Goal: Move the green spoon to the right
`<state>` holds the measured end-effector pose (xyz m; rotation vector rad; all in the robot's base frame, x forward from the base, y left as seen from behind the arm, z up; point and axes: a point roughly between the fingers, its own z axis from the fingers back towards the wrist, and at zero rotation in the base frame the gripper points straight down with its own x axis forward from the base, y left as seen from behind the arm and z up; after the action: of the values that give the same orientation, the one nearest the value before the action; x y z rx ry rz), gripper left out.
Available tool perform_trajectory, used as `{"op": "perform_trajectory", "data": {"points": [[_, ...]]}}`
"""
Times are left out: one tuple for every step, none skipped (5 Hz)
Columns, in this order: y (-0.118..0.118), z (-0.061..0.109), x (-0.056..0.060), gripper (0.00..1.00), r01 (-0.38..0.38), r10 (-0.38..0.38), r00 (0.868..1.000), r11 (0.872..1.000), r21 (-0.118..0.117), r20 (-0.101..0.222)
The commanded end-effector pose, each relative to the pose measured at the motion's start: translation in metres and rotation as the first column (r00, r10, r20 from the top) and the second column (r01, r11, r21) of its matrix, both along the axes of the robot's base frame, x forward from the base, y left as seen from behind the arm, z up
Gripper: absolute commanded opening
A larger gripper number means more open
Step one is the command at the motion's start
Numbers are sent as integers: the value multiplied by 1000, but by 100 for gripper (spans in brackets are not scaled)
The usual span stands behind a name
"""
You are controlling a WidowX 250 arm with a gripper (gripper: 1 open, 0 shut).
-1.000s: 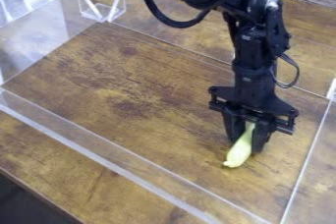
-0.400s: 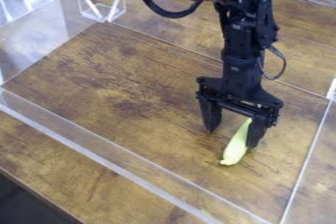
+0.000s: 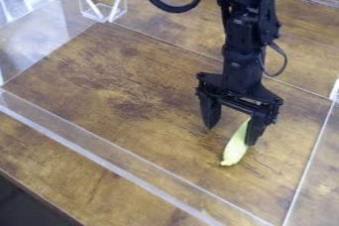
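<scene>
The single camera view shows the gripper (image 3: pixel 239 124) pointing down over the wooden table (image 3: pixel 106 81), jaws spread wide and gripping nothing. The green spoon (image 3: pixel 237 147) lies flat on the wood at the right side, toward the near edge — its upper end between and just below the open fingers, the rest reaching nearer. It looks light, slim and stiff, probably smooth plastic that could slip or roll; a pinch across its narrow middle seems the best hold. Clear walls (image 3: pixel 79 121) edge the work area.
</scene>
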<state>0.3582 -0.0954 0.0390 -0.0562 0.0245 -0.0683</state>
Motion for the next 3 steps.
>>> {"op": "perform_trajectory", "data": {"points": [[11,25,11,100,-20,20,997,1000,-4,74],[14,21,12,100,-19,19,998,1000,3,67],[17,18,13,100,-19,19,998,1000,9,63]]}}
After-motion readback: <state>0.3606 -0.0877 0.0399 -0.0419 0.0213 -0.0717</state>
